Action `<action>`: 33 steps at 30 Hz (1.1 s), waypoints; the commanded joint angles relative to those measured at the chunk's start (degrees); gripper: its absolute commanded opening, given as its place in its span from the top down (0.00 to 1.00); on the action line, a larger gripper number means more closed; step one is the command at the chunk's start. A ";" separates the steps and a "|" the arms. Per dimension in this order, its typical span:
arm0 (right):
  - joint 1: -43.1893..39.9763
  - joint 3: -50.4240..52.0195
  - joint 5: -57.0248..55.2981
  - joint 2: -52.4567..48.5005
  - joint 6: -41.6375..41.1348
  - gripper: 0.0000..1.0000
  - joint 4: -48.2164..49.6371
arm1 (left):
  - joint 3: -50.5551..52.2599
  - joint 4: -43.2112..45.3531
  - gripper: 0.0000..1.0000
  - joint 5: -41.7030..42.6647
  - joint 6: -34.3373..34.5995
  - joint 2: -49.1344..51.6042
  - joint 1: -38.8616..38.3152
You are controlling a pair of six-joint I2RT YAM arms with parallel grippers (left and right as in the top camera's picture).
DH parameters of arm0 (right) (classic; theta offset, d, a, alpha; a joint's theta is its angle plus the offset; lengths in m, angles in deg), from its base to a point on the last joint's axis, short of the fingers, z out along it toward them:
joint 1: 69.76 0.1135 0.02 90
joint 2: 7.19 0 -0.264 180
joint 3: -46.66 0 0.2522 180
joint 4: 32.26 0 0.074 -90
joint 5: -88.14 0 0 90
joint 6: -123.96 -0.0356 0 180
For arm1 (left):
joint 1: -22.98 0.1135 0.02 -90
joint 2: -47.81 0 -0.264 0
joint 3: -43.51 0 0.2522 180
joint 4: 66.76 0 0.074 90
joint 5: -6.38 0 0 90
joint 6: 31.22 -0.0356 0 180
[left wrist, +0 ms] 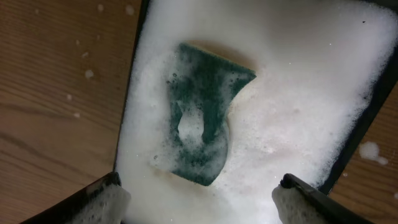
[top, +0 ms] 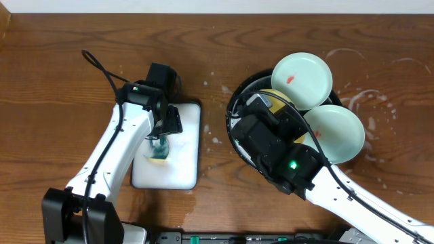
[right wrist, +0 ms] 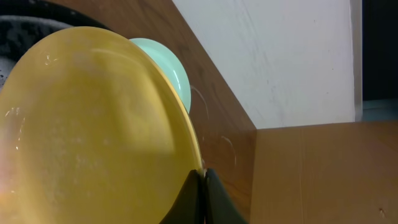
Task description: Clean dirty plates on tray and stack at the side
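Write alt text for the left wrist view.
A green sponge lies in thick white foam filling a rectangular dish. The left gripper hangs open above it, its foam-coated fingertips at the lower corners; wood tabletop shows at left.

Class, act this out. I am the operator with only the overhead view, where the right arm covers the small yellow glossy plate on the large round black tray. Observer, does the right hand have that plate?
Observer: Yes. In the right wrist view the right hand is shut on the rim of the yellow plate.
Operator: And the left hand over the white rectangular dish?
Observer: The left wrist view shows the left hand open, its fingertips foamy, not gripping the green sponge.
Operator: Where exactly is the sponge?
Observer: Lying flat in white foam, ahead of that hand.
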 commanded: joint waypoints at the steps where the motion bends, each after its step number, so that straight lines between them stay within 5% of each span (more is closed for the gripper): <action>1: 0.39 -1.18 -1.25 0.79 0.24 0.99 0.04 | 0.31 -0.17 0.19 0.00 0.33 -0.61 0.24; 10: -2.08 -1.01 -0.42 0.42 -0.28 0.99 0.92 | 0.31 -0.17 0.19 0.00 0.33 -0.61 0.24; 14: -0.33 -1.01 -14.86 0.24 0.59 0.99 -0.57 | 0.31 -0.17 0.19 0.00 0.33 -0.61 0.24; 19: 1.09 -1.01 -3.10 0.24 4.07 0.99 -0.33 | 0.31 -0.17 0.19 0.00 0.33 -0.61 0.24; 33: 0.28 -1.03 -4.24 0.15 1.33 0.99 -1.66 | 0.31 -0.17 0.19 0.00 0.33 -0.61 0.24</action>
